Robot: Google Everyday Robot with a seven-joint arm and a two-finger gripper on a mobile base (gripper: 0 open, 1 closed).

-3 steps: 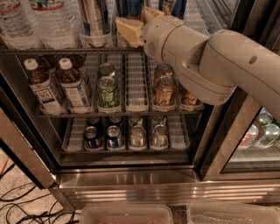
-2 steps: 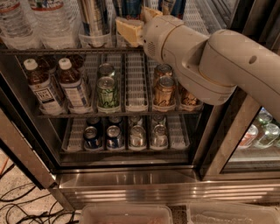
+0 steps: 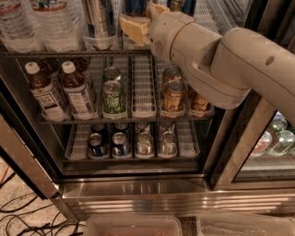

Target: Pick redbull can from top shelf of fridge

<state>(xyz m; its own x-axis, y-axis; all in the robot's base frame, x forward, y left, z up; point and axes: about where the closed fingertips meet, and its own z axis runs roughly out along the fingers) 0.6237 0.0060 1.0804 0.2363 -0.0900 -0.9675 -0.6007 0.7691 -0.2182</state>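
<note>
The fridge (image 3: 138, 196) stands open in front of me. Its top shelf (image 3: 41, 54) runs along the top of the view. A tall slim blue-and-silver redbull can (image 3: 98, 18) stands there in a clear lane tray, its top cut off by the frame. A second tall blue can (image 3: 134, 6) stands just to its right. My gripper (image 3: 142, 19) is up at the top shelf, right at this second can and to the right of the first. My arm (image 3: 216, 60) hides the right part of the shelf.
Water bottles (image 3: 48, 23) stand at the top shelf's left. The middle rack holds tea bottles (image 3: 76, 90), a green can (image 3: 113, 97) and copper cans (image 3: 174, 96). The bottom rack holds short blue (image 3: 97, 145) and silver cans (image 3: 144, 143). Clear bins (image 3: 133, 226) and cables lie on the floor.
</note>
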